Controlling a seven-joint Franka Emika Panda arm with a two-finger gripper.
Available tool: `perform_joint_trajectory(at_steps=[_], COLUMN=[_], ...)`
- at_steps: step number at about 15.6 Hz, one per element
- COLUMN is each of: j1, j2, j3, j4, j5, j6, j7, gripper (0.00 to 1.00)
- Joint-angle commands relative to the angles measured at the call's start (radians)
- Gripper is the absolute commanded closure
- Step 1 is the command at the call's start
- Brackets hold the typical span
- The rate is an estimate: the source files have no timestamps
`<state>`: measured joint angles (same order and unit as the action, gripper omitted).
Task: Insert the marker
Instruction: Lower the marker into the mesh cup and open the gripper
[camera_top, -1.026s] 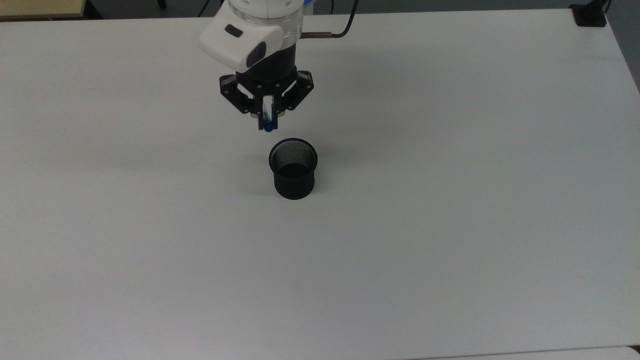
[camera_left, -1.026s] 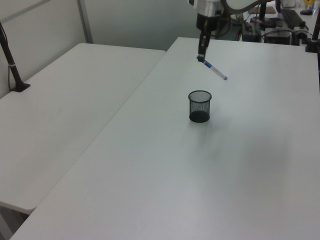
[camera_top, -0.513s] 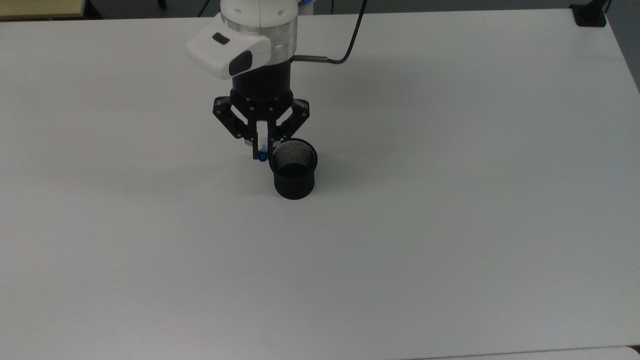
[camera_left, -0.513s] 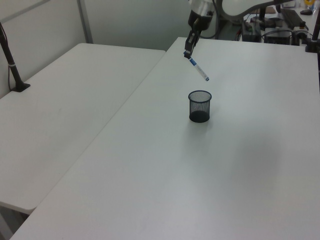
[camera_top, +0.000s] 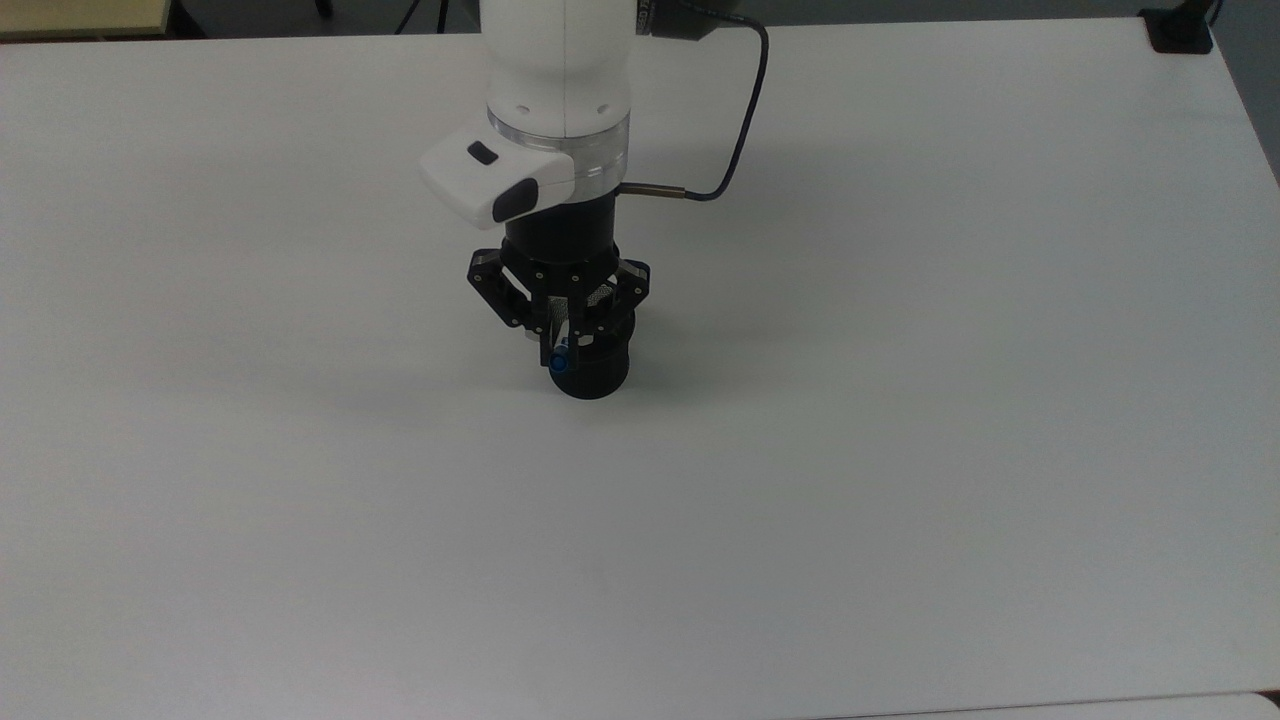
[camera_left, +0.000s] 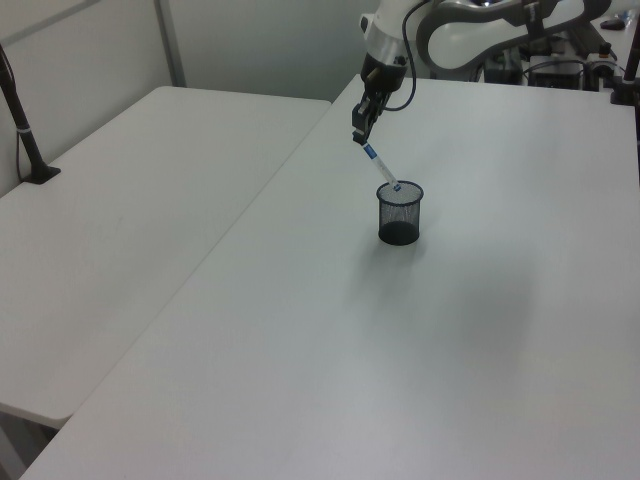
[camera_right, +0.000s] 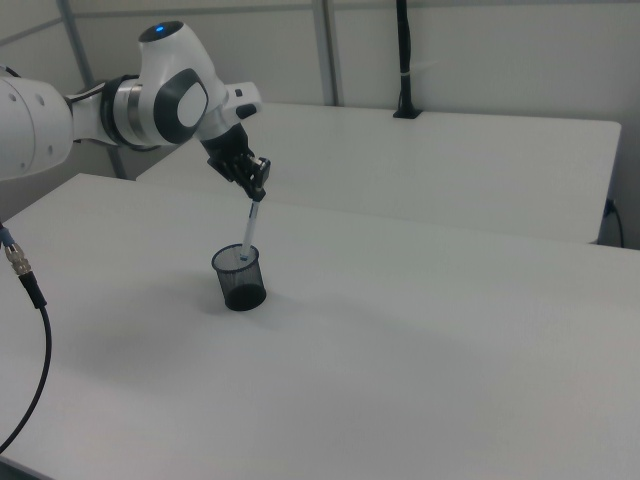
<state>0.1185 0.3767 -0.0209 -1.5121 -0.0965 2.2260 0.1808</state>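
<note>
In the left view the black mesh cup (camera_left: 400, 213) stands on the white table (camera_left: 480, 330), and the lower tip of the marker (camera_left: 380, 168) is just at the cup's rim, on its 12 o'clock side. From that tip the marker's long axis climbs toward 11 o'clock, tilted and not upright, up to the pincer (camera_left: 362, 122), which is clamped on its upper end. I judge the coming move needs the tip inside the rim before lowering.
</note>
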Motion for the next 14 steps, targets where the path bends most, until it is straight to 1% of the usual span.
perform_joint_trajectory(at_steps=[1, 2, 4, 5, 6, 11, 14], j1=[0.026, 0.029, 0.032, 0.036, 0.047, 0.040, 0.014], j2=[-0.019, -0.018, -0.018, -0.018, -0.019, -0.042, -0.103], j3=[-0.002, -0.002, -0.002, -0.002, -0.002, -0.001, -0.005], j4=[-0.072, -0.079, -0.099, -0.102, -0.102, -0.091, -0.089], j5=[-0.040, -0.040, -0.040, -0.037, -0.034, -0.028, -0.014], j6=[0.015, 0.012, 0.011, 0.006, -0.017, -0.153, -0.288], j7=[0.025, 0.028, 0.031, 0.035, 0.046, 0.045, -0.010], gripper=[0.99, 0.90, 0.44, 0.15, 0.00, 0.00, 0.00])
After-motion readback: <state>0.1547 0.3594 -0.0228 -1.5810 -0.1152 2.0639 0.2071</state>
